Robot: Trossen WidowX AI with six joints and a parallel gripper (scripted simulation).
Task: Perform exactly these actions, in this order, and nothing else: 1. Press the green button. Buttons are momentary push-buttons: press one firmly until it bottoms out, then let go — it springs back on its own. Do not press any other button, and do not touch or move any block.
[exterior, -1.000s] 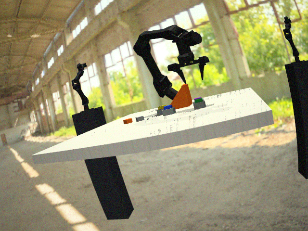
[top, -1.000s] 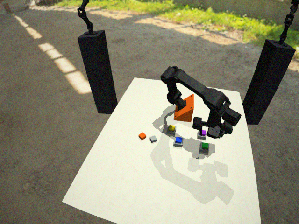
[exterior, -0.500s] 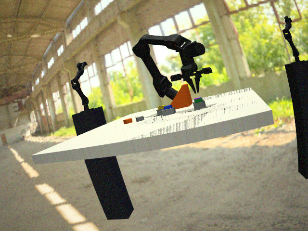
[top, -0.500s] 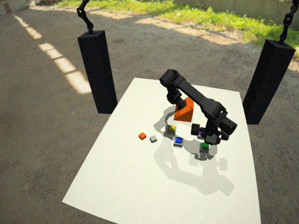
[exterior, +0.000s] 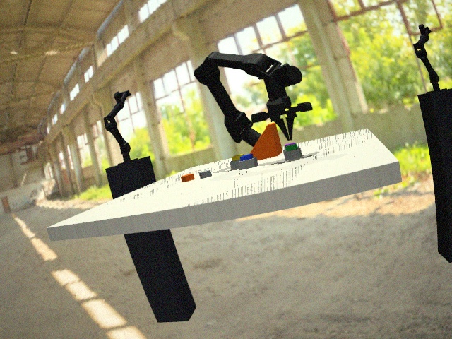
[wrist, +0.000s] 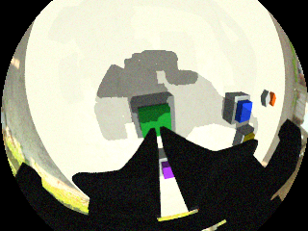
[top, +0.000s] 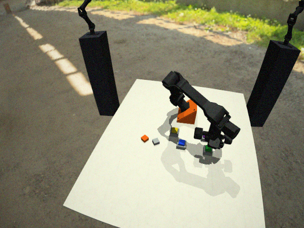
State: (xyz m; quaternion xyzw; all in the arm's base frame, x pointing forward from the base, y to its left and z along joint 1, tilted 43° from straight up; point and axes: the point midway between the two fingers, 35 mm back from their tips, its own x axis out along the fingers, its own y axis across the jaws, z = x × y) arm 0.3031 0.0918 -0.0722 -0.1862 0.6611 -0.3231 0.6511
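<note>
The green button [top: 208,148] [exterior: 292,147] [wrist: 155,116] stands up from its grey base near the right side of the table. My gripper [exterior: 289,138] [wrist: 157,131] is shut with nothing between its fingers. In the exterior view its fingertips point down just above the green button, with a small gap. In the wrist view the fingertips overlap the near edge of the green cap. In the top view the fingertips are hidden behind the gripper body and the button.
A blue button [top: 182,142] [exterior: 246,157] [wrist: 243,111] and a yellow button [top: 174,130] [wrist: 248,137] stand to the left in the top view. A purple button [top: 204,136] [wrist: 167,169] is behind the green one. An orange block [top: 145,138] [exterior: 187,177] and a grey block [top: 156,141] [exterior: 205,174] lie farther left.
</note>
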